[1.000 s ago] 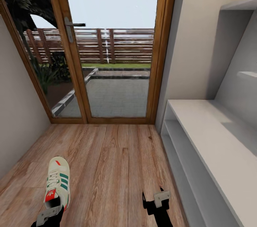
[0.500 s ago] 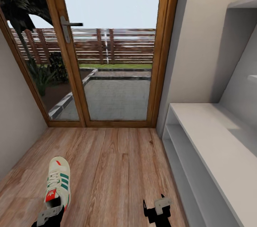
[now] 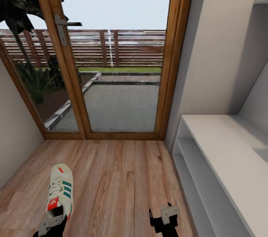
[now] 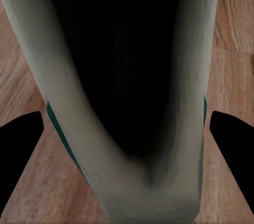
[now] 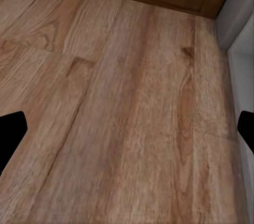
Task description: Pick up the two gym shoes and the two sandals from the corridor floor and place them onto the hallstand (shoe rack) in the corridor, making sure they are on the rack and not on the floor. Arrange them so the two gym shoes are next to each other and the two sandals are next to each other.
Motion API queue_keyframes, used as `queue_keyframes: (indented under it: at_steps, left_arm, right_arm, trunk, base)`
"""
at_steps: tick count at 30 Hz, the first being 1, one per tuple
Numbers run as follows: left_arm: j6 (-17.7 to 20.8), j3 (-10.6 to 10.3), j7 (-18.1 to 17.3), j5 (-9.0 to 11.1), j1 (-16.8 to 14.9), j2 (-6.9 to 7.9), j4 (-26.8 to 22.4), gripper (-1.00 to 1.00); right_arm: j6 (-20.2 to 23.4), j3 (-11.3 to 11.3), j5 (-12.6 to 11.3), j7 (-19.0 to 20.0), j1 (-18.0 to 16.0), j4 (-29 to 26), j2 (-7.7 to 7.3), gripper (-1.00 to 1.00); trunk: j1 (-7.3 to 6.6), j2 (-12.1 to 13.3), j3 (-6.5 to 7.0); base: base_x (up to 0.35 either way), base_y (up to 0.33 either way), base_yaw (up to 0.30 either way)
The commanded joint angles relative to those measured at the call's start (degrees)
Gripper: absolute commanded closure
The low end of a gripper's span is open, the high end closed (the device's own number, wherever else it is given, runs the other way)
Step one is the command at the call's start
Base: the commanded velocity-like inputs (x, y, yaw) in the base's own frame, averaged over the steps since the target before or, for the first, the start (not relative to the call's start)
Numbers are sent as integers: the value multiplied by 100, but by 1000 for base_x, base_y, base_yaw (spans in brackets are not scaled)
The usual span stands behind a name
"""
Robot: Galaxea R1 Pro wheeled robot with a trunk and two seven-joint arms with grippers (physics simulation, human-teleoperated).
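One off-white gym shoe with green stripes hangs low over the corridor floor at the lower left, toe pointing to the door. My left gripper is shut on its heel end. In the left wrist view the gym shoe's dark opening sits between the two fingers of the left gripper. My right gripper is open and holds nothing, with bare planks under the right gripper. The pale grey hallstand runs along the right wall. The two sandals are out of view.
A wood-framed glass door with a handle closes the corridor ahead. A plain wall stands at the left. The hallstand's lower shelves open toward the corridor.
The camera has moved forward toward the door, so the door and hallstand look nearer. The gym shoe and both grippers keep their places in the picture.
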Motion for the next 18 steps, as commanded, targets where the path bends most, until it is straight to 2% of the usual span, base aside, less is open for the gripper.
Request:
queue_keyframes:
  at_steps: [1, 10, 15, 18]
  left_arm:
    - [-4, 11, -48, 61, -4, -1, 5, 100]
    - [-4, 8, -43, 60, -4, -1, 5, 100]
    - [-4, 5, -48, 62, -4, -1, 5, 100]
    - [-4, 3, -48, 62, -4, -1, 5, 100]
  right_arm:
    - [-3, 22, 29, -55, -5, 6, -2, -100]
    - [-4, 18, 18, -73, -5, -7, 6, -100]
    - [-4, 14, 13, -78, -5, 5, 7, -100]
    - [-3, 14, 12, -79, -5, 8, 7, -100]
  trunk:
    - [2, -2, -5]
    - [2, -2, -5]
    - [2, -2, -5]
    - [2, -2, -5]
  base:
    - [337, 56, 0]
    - [337, 78, 0]
    - [316, 156, 2]
    - [315, 134, 141]
